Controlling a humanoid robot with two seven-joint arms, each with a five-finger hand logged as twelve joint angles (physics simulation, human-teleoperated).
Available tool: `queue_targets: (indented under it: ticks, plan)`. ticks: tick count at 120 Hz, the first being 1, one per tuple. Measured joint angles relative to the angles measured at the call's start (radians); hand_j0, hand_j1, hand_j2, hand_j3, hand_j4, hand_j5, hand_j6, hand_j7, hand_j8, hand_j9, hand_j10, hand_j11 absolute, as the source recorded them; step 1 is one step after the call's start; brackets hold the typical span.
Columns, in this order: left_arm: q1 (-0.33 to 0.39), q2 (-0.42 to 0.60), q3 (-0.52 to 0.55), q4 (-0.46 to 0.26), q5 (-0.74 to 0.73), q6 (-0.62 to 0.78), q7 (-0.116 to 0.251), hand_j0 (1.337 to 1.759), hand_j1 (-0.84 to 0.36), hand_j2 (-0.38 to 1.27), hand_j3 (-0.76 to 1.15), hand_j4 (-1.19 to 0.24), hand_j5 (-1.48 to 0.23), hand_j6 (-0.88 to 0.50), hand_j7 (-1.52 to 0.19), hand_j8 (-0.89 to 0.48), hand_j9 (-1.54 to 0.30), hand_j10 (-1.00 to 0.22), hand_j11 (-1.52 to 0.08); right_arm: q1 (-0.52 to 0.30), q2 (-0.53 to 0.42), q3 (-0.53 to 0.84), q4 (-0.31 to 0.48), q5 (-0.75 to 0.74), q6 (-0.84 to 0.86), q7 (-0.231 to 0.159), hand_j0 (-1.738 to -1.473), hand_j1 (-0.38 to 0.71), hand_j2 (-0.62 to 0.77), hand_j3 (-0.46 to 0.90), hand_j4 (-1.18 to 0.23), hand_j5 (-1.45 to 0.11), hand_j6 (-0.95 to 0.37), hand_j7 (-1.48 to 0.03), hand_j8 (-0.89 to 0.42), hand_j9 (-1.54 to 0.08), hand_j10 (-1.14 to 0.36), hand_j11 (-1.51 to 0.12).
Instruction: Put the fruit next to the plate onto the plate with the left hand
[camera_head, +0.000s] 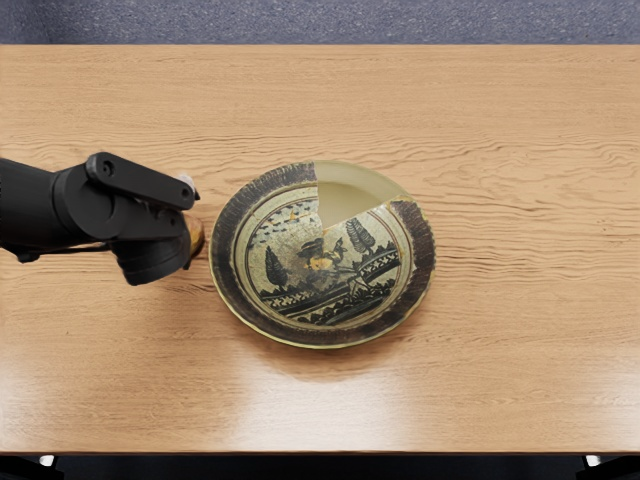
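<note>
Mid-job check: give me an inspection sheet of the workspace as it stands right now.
Surface: wooden table, with a patch of glare towards the front edge.
Job's things: patterned plate at centre, nothing on it; fruit beside its left rim, only an orange sliver showing from under the hand.
Clutter: nothing seen.
Grippers: left hand over the fruit, grip hidden; right hand not in view.
Cables: nothing seen.
Surroundings: grey floor beyond the table's far edge.
</note>
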Motion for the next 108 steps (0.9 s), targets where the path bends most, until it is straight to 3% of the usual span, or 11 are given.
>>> queue_targets:
  ticks: [35,81,108]
  plan:
    - [0.018,-0.026,0.0,0.04,0.0,0.0,0.0,1.658,0.04,0.05,0.0,-0.26,-0.34,-0.26,-0.34,-0.26,-0.34,-0.26,-0.34,0.0,0.0,0.0,0.0,0.0,0.0,0.0,-1.658,-0.31,-0.01,0.0,-0.03,-0.04,-0.03,-0.04,-0.03,-0.04,-0.03,-0.04]
    - [0.039,-0.042,0.001,0.057,0.0,0.0,0.0,1.658,-0.12,0.08,0.0,-0.39,-0.5,-0.39,-0.5,-0.39,-0.5,-0.39,-0.5,0.0,0.0,0.0,0.0,0.0,0.0,0.0,-1.658,-0.31,-0.01,0.0,-0.03,-0.04,-0.03,-0.04,-0.03,-0.04,-0.03,-0.04]
    - [0.045,-0.043,0.0,0.058,0.001,0.0,0.001,1.657,-0.19,0.12,0.0,-0.48,-0.62,-0.48,-0.62,-0.38,-0.62,-0.47,-0.62,0.0,0.0,0.0,0.0,0.0,0.0,0.0,-1.658,-0.31,-0.01,0.0,-0.03,-0.04,-0.03,-0.04,-0.03,-0.04,-0.03,-0.04]
